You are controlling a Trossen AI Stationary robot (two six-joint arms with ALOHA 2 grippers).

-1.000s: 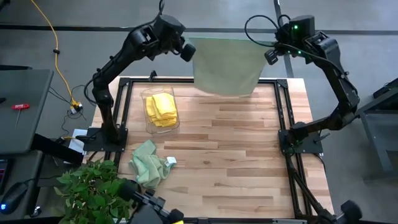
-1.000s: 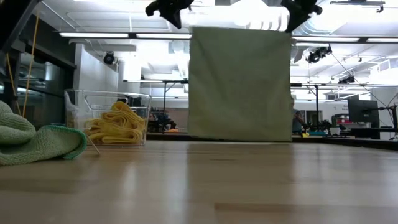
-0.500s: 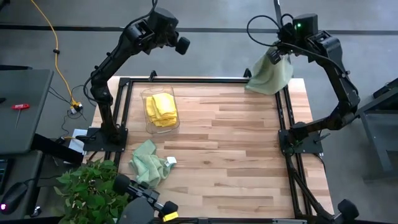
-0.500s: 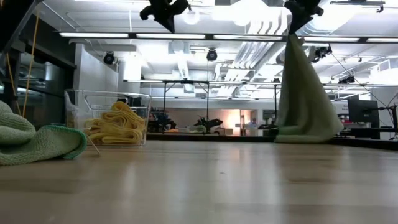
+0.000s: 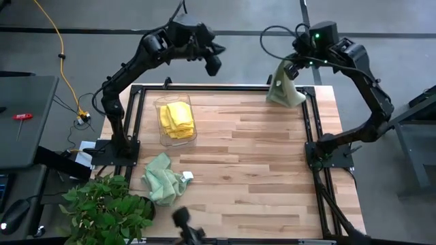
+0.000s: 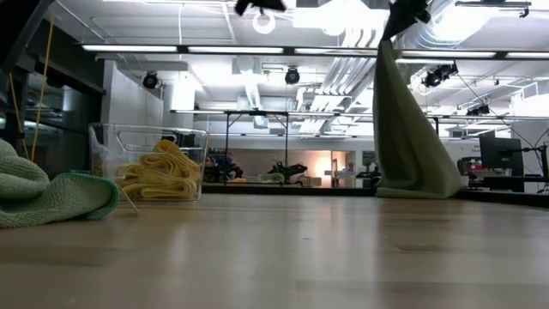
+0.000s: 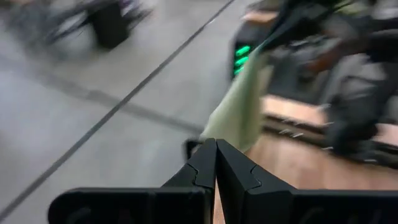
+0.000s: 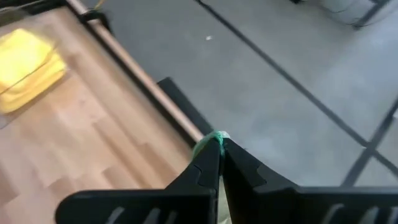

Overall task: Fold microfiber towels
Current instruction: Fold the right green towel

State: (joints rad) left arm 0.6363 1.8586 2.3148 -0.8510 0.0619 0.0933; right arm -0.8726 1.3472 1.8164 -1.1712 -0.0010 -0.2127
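The right gripper point(image 5: 294, 64) was up above the far right corner of the table point(image 5: 259, 170), fingers pinched tight on one corner of a pale green towel point(image 5: 284, 87). That towel hung straight down in a loose drape, its bottom edge down around the far edge of the table. The left gripper point(image 5: 214, 65) was in the air past the far edge too, fingers pressed fully together with nothing in them, well apart from the towel. Yellow towels point(image 5: 176, 119) sat folded in a clear bin point(image 5: 163, 136) on the left side of the table. Another green towel point(image 5: 163, 178) lay crumpled near the front left corner, just beside a leafy plant point(image 5: 102, 211).
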